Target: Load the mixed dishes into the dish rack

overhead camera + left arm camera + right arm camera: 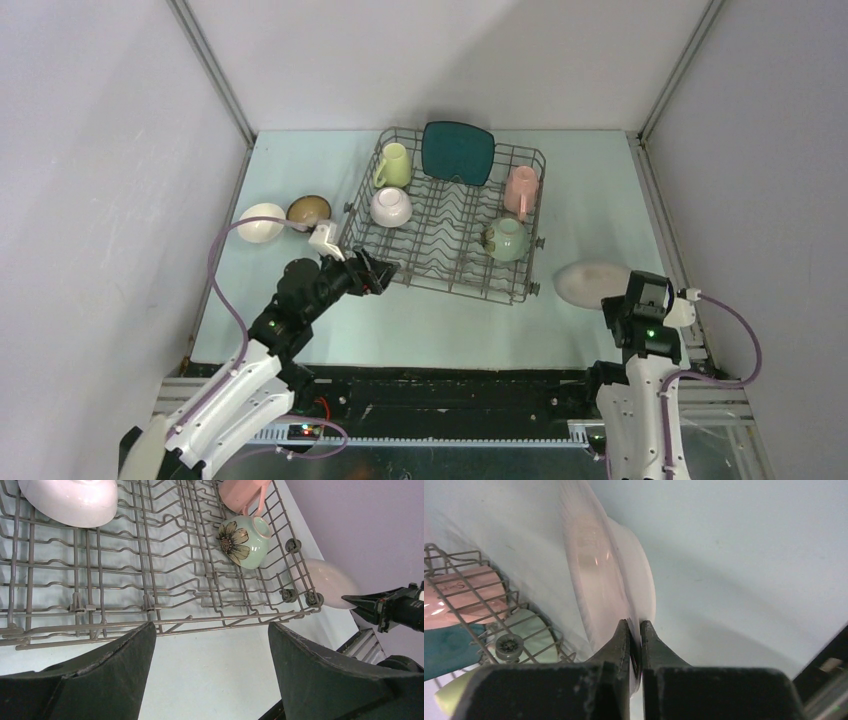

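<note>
The dish rack point(445, 215) stands mid-table. In it are the teal square plate point(457, 152), the yellow-green mug point(393, 165), a white bowl point(391, 206), the pink cup point(521, 190) and the pale green bowl point(507, 240). A second white bowl point(262, 223) and the dark brown bowl point(309, 210) sit on the table left of the rack. My right gripper point(635, 630) is shut on the rim of the white round plate point(599, 565), just right of the rack's near right corner point(592, 284). My left gripper point(210, 645) is open and empty at the rack's near left edge point(150, 625).
Grey walls close in the table on three sides. The left wrist view shows the flowered pale green bowl point(242, 540), the pink cup point(242, 495), the white plate point(327, 582) and my right gripper point(365, 602) beyond the rack's corner. A black rail runs along the near edge.
</note>
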`<action>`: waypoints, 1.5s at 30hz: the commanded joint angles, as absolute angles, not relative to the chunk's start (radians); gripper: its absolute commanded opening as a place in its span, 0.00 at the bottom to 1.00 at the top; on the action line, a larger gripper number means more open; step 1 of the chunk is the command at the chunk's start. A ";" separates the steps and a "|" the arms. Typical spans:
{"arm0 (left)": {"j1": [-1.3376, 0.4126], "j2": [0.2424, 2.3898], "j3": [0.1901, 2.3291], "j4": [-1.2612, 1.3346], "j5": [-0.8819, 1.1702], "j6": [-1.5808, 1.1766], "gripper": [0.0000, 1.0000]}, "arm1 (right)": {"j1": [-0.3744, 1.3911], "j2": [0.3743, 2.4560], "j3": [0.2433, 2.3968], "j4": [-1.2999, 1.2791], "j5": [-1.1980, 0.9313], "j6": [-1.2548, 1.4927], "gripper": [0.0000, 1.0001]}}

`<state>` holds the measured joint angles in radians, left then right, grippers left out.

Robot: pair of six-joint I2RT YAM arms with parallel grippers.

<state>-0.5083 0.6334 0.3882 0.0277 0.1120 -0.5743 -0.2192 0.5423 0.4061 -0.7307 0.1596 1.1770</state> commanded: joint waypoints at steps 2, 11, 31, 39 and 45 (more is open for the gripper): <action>-0.515 0.640 0.391 0.068 0.119 -0.550 0.89 | -0.228 0.538 0.549 -0.775 0.300 1.115 0.00; -0.515 0.641 0.390 0.070 0.119 -0.550 0.89 | -0.219 0.608 0.742 -0.658 0.296 0.810 0.00; -0.516 0.597 0.338 0.124 0.088 -0.554 0.88 | 0.292 1.052 1.155 -0.060 -0.055 0.126 0.00; -0.517 0.565 0.295 0.178 0.065 -0.520 0.88 | 0.336 1.271 1.212 0.163 -0.264 -0.181 0.00; -0.517 0.592 0.280 0.230 0.080 -0.503 0.87 | 0.331 1.394 1.240 0.217 -0.413 -0.457 0.00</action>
